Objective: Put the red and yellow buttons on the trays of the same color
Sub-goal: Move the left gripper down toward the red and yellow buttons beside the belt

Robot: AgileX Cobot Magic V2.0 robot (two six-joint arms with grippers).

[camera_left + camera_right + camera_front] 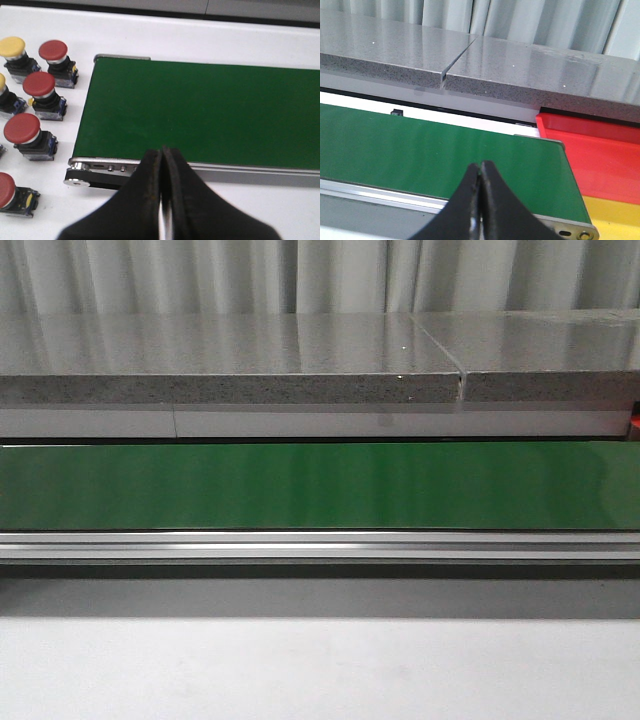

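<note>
Both sets of jaws are pressed together and hold nothing: the left gripper (pixel 162 152) hangs over the near edge of the green belt (pixel 200 110), the right gripper (pixel 480 167) over the belt's other end. Red buttons (pixel 39 84) and yellow buttons (pixel 12 46) stand on the white counter (pixel 200 35) beside the belt's left end. The red tray (pixel 600 150) and yellow tray (pixel 615 215) lie just past its right end.

Even bright light from above w/ soft glare on the green belt (pixel 320 485) and grey slab (pixel 230 345); close jaws blurry.
</note>
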